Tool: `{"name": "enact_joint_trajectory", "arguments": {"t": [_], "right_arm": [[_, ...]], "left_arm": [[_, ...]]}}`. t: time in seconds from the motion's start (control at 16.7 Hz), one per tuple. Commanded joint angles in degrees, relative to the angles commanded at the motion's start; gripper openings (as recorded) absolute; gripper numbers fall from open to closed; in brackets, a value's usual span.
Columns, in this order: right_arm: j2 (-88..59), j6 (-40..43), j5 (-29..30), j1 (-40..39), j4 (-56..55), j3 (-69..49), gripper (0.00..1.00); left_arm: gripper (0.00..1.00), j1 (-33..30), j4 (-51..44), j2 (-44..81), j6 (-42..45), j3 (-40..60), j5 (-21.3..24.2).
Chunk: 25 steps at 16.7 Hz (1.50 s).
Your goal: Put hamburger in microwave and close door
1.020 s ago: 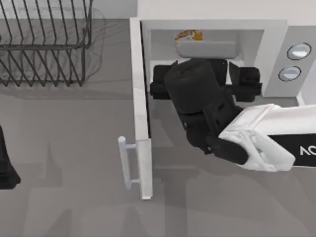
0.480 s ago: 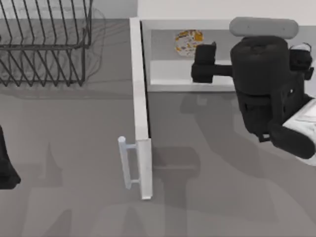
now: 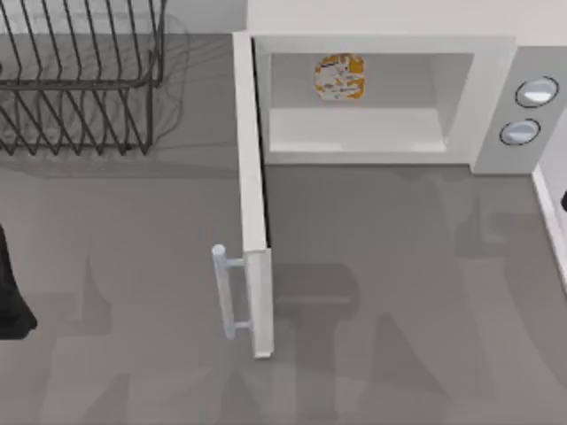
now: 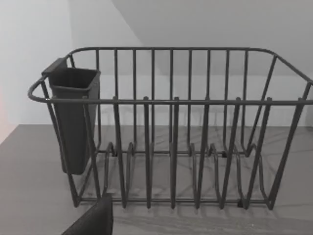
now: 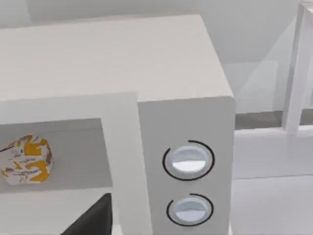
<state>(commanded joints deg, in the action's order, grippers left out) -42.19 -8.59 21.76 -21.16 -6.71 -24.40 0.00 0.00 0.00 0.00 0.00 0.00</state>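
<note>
Nearest the camera in the top view, bare grey table runs across the front, and at its left edge a dark piece of the left arm sits parked low beside the table; its gripper's fingers cannot be made out, so whether they are wide or narrow cannot be told. At the right edge a small dark sliver of the right arm shows beside a pale rail, well clear of the oven, and the state of its gripper cannot be told either. Farther in, the door stands swung fully open, edge-on, reaching from the microwave's left front corner toward the viewer, with its pale bar handle on the outer side facing left. Beyond it the microwave sits at the back right, cavity exposed, two round knobs on its grey side panel. The hamburger lies inside the cavity, toward the back wall and left of centre, touching nothing but the floor. At the back left stands a black wire dish rack, carrying a dark cup at one end.
</note>
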Motion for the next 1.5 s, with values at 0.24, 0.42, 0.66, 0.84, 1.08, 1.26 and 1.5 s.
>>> {"name": "enact_joint_trajectory", "arguments": {"t": [0.24,0.42,0.66,0.84,1.08,1.26,1.5], "right_arm": [[22.84,4.55,-10.42,10.12,4.38,12.85,1.0],[34.5,6.97,-16.78,16.32,6.09,19.72,1.0],[41.85,8.53,-21.54,20.91,6.71,24.19,1.0],[42.2,8.59,-21.77,21.16,6.71,24.4,1.0],[42.2,8.59,-21.77,21.16,6.71,24.4,1.0],[42.2,8.59,-21.77,21.16,6.71,24.4,1.0],[42.2,8.59,-21.77,21.16,6.71,24.4,1.0]], "left_arm": [[1.0,0.0,0.0,0.0,0.0,0.0,0.0],[1.0,0.0,0.0,0.0,0.0,0.0,0.0],[1.0,0.0,0.0,0.0,0.0,0.0,0.0],[1.0,0.0,0.0,0.0,0.0,0.0,0.0],[0.85,0.0,0.0,0.0,0.0,0.0,0.0],[0.62,0.0,0.0,0.0,0.0,0.0,0.0],[0.32,0.0,0.0,0.0,0.0,0.0,0.0]]}}
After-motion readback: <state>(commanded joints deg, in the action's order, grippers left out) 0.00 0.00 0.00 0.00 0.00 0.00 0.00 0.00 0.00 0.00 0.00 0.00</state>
